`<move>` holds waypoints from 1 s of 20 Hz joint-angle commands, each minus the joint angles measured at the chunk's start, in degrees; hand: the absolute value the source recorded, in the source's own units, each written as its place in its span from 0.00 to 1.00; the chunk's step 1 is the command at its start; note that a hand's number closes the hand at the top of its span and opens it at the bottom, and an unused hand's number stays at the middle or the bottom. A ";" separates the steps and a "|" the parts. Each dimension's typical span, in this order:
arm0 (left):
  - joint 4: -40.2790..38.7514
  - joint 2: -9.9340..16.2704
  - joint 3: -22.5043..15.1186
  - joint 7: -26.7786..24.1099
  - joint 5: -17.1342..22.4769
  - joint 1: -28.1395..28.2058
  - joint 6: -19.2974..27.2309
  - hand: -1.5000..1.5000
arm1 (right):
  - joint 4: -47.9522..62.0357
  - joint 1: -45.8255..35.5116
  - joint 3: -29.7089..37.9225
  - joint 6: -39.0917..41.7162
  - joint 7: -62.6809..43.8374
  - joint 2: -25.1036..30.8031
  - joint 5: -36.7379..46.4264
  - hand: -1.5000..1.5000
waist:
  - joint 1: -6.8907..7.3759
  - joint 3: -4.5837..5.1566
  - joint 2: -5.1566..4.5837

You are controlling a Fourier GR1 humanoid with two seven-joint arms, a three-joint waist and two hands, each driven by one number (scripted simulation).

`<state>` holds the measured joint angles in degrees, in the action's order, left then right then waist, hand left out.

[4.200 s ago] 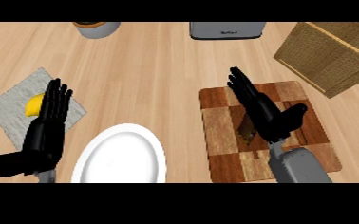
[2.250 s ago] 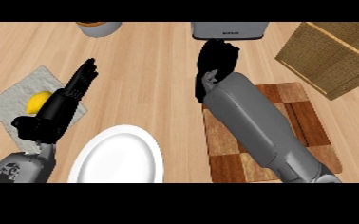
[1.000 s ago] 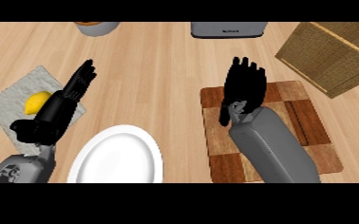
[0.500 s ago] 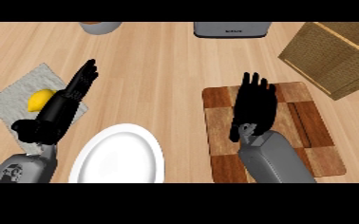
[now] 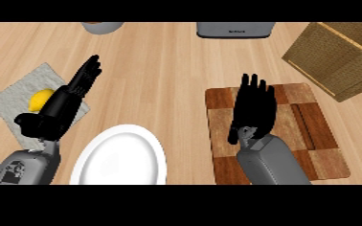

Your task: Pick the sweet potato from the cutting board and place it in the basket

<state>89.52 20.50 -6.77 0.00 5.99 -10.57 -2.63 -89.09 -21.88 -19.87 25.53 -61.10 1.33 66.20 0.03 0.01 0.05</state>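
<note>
The wooden cutting board (image 5: 318, 139) lies at the right of the counter. My right hand (image 5: 253, 107) is spread flat over its left half, fingers straight and pointing away from me, open. No sweet potato shows; the hand and forearm hide part of the board. The woven basket (image 5: 329, 57) stands beyond the board at the far right, apart from the hand. My left hand (image 5: 63, 106) rests open at the left, fingers straight, pointing up and to the right.
A white plate (image 5: 120, 155) sits at the near edge between my arms. A grey cloth (image 5: 21, 88) at the left holds a yellow fruit (image 5: 41, 98). A grey toaster (image 5: 235, 29) and a grey pot (image 5: 102, 26) stand at the back.
My right hand has drawn back from near the toaster to over the board's left half, fingers still straight. The left hand has barely moved.
</note>
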 commanded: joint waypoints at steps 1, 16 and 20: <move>-0.58 2.03 3.49 -1.31 2.28 0.73 -3.30 0.50 | -0.95 2.82 -0.52 1.86 -7.31 -1.26 2.93 0.00 | -0.07 0.01 0.03; -0.66 -2.58 2.56 0.29 -2.66 0.16 -1.75 0.50 | 8.60 0.03 3.23 0.86 -4.81 -1.27 4.50 0.00 | 0.09 0.00 -0.07; 0.89 -3.88 1.98 2.31 -2.87 -0.56 -1.78 0.50 | 6.85 3.49 3.07 2.45 -4.72 -1.29 6.04 0.00 | -0.29 0.00 0.03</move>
<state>91.06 17.84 -4.76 1.35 3.71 -10.13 -4.55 -79.94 -20.27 -16.87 24.12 -59.28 0.74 71.04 0.17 0.00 0.01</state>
